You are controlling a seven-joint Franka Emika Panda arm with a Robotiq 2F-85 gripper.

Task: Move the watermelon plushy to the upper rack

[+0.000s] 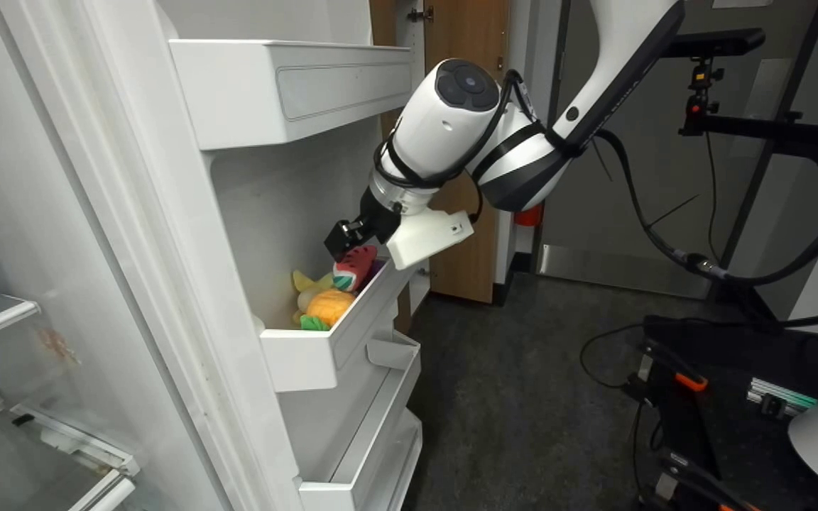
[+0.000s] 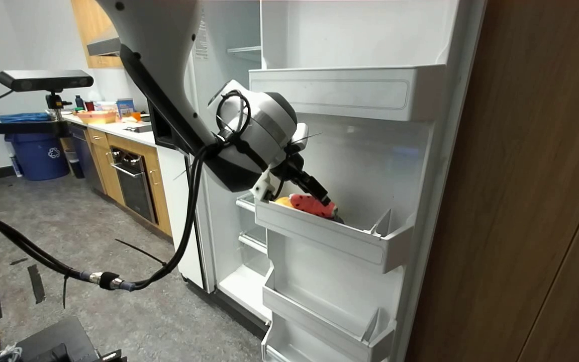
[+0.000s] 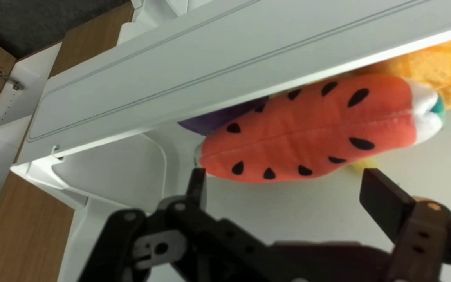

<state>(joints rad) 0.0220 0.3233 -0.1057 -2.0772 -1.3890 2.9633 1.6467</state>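
Observation:
The watermelon plushy point(image 1: 356, 265) lies in the white door tray below the upper rack. It is red with black seeds and a white and green rim, and leans on other toys. It also shows in an exterior view point(image 2: 308, 203) and in the wrist view point(image 3: 307, 129). My gripper point(image 3: 285, 174) is open and empty. Its fingers are spread beside the plushy's lower edge, not closed around it. In both exterior views the gripper point(image 1: 344, 245) point(image 2: 322, 195) is just above the plushy, pointing down into the tray. The upper rack point(image 1: 345, 81) point(image 2: 329, 93) is above the arm's wrist.
The tray holding the toys point(image 1: 299, 358) has a front wall point(image 3: 210, 74) close to the wrist camera. An orange plush toy point(image 1: 331, 305), a yellow one point(image 1: 302, 282) and a purple one point(image 3: 225, 115) lie around the plushy. Lower trays point(image 2: 314, 314) are beneath.

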